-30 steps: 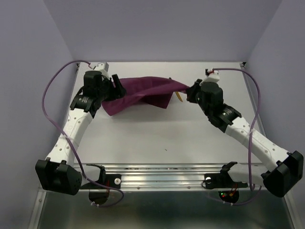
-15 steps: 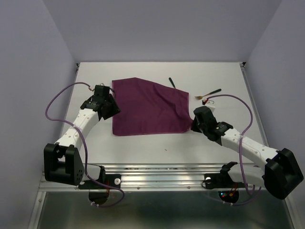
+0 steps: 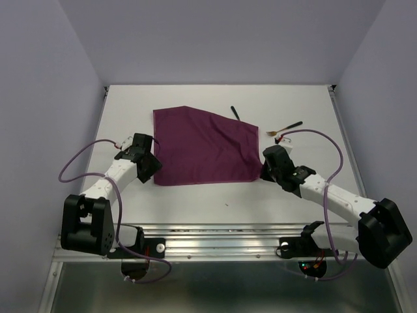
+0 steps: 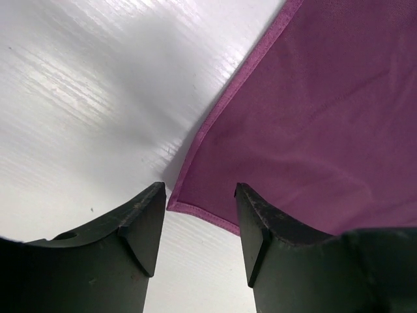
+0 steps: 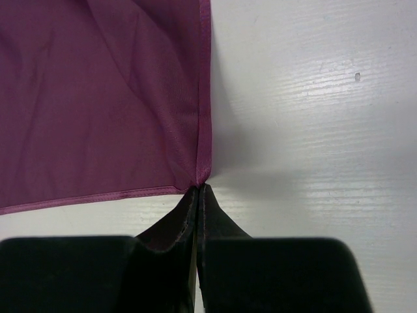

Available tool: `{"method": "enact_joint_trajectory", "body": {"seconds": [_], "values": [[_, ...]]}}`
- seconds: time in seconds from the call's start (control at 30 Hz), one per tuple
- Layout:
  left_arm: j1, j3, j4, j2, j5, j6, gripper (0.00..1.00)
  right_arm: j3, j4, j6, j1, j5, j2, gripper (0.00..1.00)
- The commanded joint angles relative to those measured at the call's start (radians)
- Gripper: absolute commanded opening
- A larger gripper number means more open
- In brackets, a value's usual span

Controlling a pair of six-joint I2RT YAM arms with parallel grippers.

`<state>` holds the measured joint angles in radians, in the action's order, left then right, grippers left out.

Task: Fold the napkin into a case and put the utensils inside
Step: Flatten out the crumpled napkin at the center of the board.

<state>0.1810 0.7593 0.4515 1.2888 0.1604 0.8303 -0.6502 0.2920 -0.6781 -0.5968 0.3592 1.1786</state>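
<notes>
The magenta-purple napkin lies spread flat in the middle of the table, a single layer with a few soft creases. My left gripper is open at its near-left corner; in the left wrist view that corner lies on the table just ahead of the gap between my fingers, untouched. My right gripper is shut on the near-right corner, the cloth puckering into my fingertips. One black-handled utensil lies at the napkin's far edge. The other utensil, with a gold end, lies off to the right.
White tabletop lies bare in front of the napkin. A metal rail runs along the near edge. Purple cables loop beside both arms. Lilac walls close in the left, right and far sides.
A second ago the right gripper held the napkin bunched and raised at the far side. It now lies flat; the open left gripper drew back to the near-left corner.
</notes>
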Motion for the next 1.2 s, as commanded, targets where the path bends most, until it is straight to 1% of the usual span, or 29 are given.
{"method": "enact_joint_trajectory", "body": {"seconds": [0.0, 0.23, 0.33, 0.43, 0.5, 0.57, 0.6, 0.63, 0.67, 0.7, 0.73, 0.77, 0.8, 0.83, 0.87, 0.93, 1.17], "values": [[-0.005, -0.044, -0.028, 0.030, 0.015, 0.056, 0.59, -0.016, -0.039, -0.008, -0.001, -0.002, 0.010, 0.01], [-0.005, -0.093, -0.083, 0.017, -0.008, 0.064, 0.59, -0.026, -0.044, -0.006, -0.001, -0.008, 0.026, 0.01], [-0.005, -0.100, -0.099, 0.046, -0.038, 0.050, 0.59, -0.023, -0.048, -0.011, -0.001, -0.011, 0.029, 0.01], [-0.005, -0.109, -0.129, 0.081, -0.062, 0.029, 0.57, -0.022, -0.051, -0.018, -0.001, -0.019, 0.033, 0.01], [-0.005, -0.104, -0.135, 0.101, -0.068, 0.023, 0.53, -0.022, -0.050, -0.018, -0.001, -0.022, 0.035, 0.01], [-0.003, -0.106, -0.152, 0.109, -0.078, 0.020, 0.47, -0.023, -0.050, -0.017, -0.001, -0.022, 0.035, 0.01], [-0.003, -0.107, -0.164, 0.104, -0.087, 0.021, 0.39, -0.023, -0.050, -0.015, -0.001, -0.019, 0.033, 0.01], [-0.003, -0.107, -0.166, 0.090, -0.090, 0.020, 0.33, -0.022, -0.050, -0.017, -0.001, -0.017, 0.035, 0.01], [-0.003, -0.106, -0.166, 0.081, -0.091, 0.020, 0.19, -0.020, -0.050, -0.017, -0.001, -0.017, 0.035, 0.01], [-0.005, -0.101, -0.165, 0.070, -0.093, 0.015, 0.10, -0.017, -0.048, -0.017, -0.001, -0.014, 0.035, 0.01], [-0.003, -0.095, -0.162, 0.046, -0.093, 0.010, 0.00, -0.014, -0.047, -0.020, -0.001, -0.012, 0.035, 0.04], [-0.005, -0.089, -0.159, 0.032, -0.094, 0.004, 0.00, -0.006, -0.041, -0.020, -0.001, -0.009, 0.038, 0.20], [-0.003, -0.081, -0.146, 0.009, -0.091, -0.006, 0.00, -0.002, -0.024, -0.031, -0.001, 0.000, 0.044, 0.41], [-0.003, -0.078, -0.143, -0.002, -0.090, -0.010, 0.00, -0.002, -0.014, -0.037, -0.001, 0.006, 0.046, 0.52], [-0.003, -0.075, -0.140, -0.011, -0.088, -0.014, 0.00, 0.003, -0.008, -0.040, -0.001, 0.007, 0.047, 0.61], [-0.003, -0.074, -0.142, -0.031, -0.093, -0.019, 0.00, 0.014, 0.009, -0.061, -0.001, 0.009, 0.049, 0.74], [-0.003, -0.075, -0.149, -0.025, -0.110, -0.022, 0.00, 0.040, 0.015, -0.103, -0.001, -0.029, 0.075, 0.75]]}}
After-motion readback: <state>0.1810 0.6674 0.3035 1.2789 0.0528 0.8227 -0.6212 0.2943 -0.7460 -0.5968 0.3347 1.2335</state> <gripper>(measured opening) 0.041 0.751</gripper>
